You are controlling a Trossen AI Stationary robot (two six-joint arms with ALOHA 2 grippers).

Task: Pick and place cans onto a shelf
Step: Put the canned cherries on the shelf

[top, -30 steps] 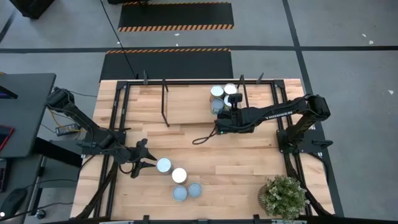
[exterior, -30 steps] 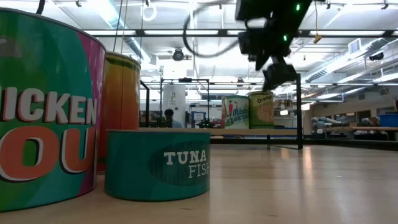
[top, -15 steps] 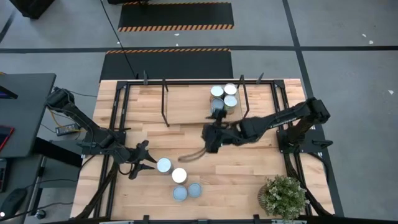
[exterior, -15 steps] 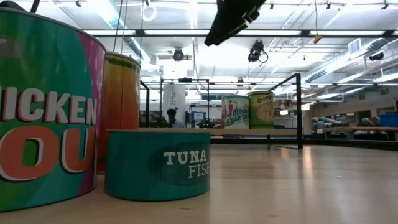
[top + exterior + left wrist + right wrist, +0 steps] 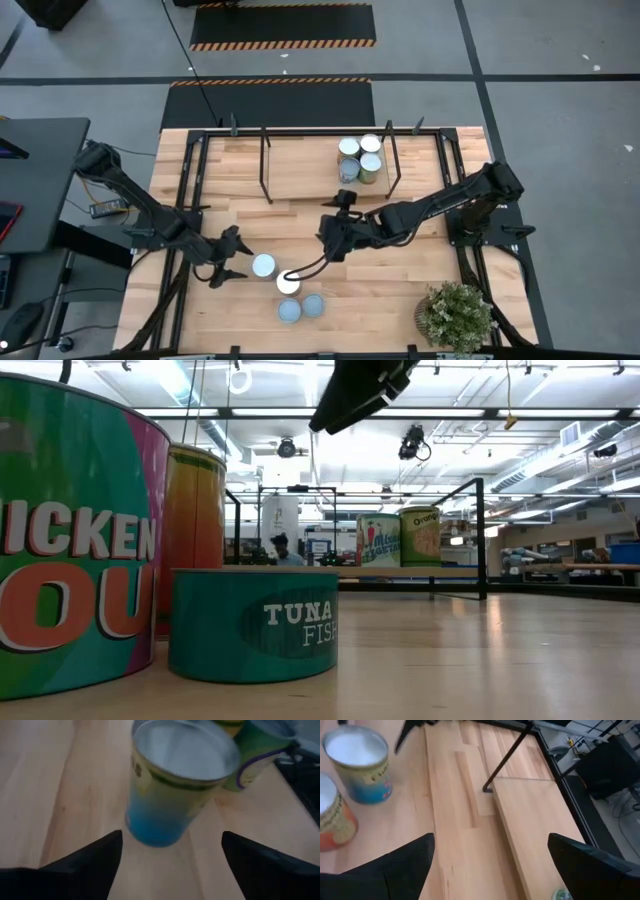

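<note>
Several cans stand on the table near its front: one [image 5: 263,265], a second [image 5: 288,283], and two more [image 5: 289,311] [image 5: 313,305]. My left gripper [image 5: 238,264] is open just left of the first can [image 5: 175,780], which stands ahead of its spread fingers, untouched. My right gripper [image 5: 326,240] is open and empty above the middle of the table, pointing left past these cans [image 5: 357,762]. Several cans [image 5: 360,156] stand on the shelf [image 5: 300,170] at the back.
The shelf's black rails and posts [image 5: 265,165] rise along the back of the table. A potted plant [image 5: 458,315] sits at the near right corner. In the low view the near cans [image 5: 250,625] fill the left, and bare tabletop [image 5: 480,650] lies to the right.
My right gripper has drawn back from the cans on the shelf and swung toward the table's near left, toward the cans at the front, staying open and empty. The cans have kept their places.
</note>
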